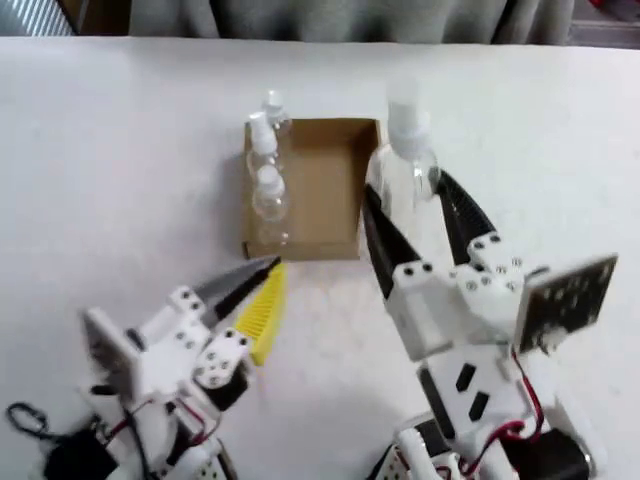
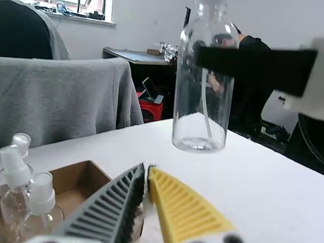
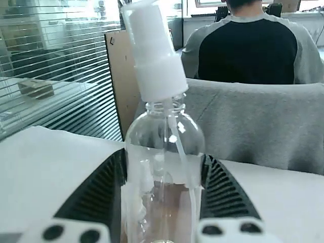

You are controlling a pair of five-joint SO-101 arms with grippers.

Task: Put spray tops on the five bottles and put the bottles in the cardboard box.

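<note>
Capped bottle [image 1: 405,165] aloft, clamped in right gripper [image 1: 407,188], just beside cardboard box [image 1: 330,180] right wall. Three capped bottles [image 1: 268,170] inside, along left wall. Left gripper [image 1: 277,266] pinched shut, empty, near box front. Step: boxing fourth. Next: shift over free half, lower upright, release.

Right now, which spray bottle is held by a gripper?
The bottle just outside the cardboard box, clamped in the right gripper. The other three bottles stand inside the box, untouched.
</note>
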